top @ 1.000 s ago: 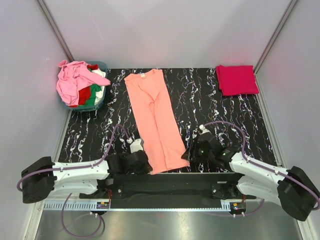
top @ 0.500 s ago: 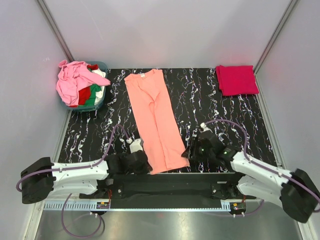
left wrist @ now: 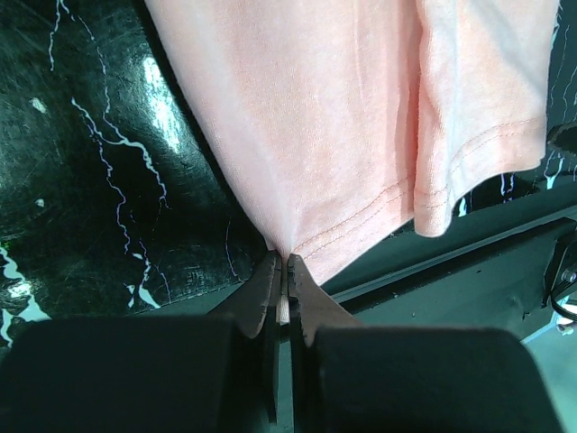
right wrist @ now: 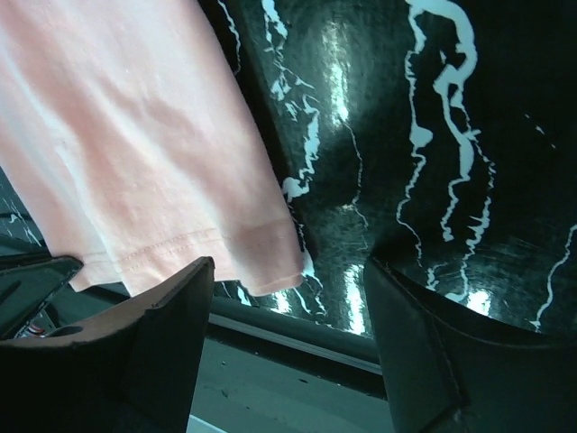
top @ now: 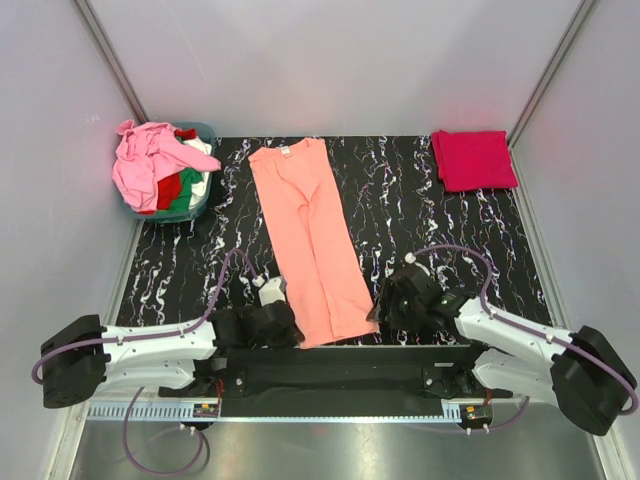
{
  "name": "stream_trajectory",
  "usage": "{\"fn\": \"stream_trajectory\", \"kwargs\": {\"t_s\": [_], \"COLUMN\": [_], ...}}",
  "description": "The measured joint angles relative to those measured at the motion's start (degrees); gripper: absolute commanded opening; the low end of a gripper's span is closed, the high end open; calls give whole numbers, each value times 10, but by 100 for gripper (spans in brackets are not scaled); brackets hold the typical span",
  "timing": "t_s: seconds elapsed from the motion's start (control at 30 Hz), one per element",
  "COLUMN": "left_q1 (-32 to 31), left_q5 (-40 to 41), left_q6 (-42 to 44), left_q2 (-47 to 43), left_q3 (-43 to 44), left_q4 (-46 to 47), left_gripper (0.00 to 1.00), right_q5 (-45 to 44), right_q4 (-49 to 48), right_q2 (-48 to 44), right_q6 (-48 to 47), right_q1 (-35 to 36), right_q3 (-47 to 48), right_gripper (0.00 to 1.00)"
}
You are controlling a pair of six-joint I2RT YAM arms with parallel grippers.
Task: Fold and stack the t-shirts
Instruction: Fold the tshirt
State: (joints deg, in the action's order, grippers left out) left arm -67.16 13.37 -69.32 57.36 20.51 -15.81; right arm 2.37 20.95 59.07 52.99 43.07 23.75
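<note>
The salmon-orange t-shirt (top: 312, 240) lies folded into a long strip down the middle of the black marbled table, collar at the far end. My left gripper (top: 283, 325) is shut on its near left hem corner (left wrist: 290, 242). My right gripper (top: 385, 305) is open, its jaws wide apart around the near right hem corner (right wrist: 270, 262), not touching it. A folded crimson-pink t-shirt (top: 473, 159) lies at the far right corner. Light pink, red, green and white shirts (top: 155, 165) are heaped in a teal tub at the far left.
The teal tub (top: 199, 203) stands at the far left corner. The table's near edge and a black metal rail (top: 330, 365) run just below both grippers. Grey walls close in the table on three sides.
My right gripper has moved a little down and toward the near right hem corner. The left arm and the shirt have not moved.
</note>
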Motion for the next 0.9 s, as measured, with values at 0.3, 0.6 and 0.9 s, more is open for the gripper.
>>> {"fn": "stream_trajectory", "kwargs": {"t_s": [0.3,0.6,0.9], "left_q1": [0,0,0], "left_q5": [0,0,0], "left_q6": [0,0,0], "left_q2": [2,6,6], "left_q3": [0,0,0], "left_q4": [0,2,3], "left_gripper": [2,2,2], "right_q5": [3,22,34], "right_q4": [0,-5,-18], "right_q2": [45,61,63], "right_q6": [-10,-28,-40], "right_q1": [-1,-1,-1], "right_q3": [25,25,25], "right_gripper": [59,43,18]}}
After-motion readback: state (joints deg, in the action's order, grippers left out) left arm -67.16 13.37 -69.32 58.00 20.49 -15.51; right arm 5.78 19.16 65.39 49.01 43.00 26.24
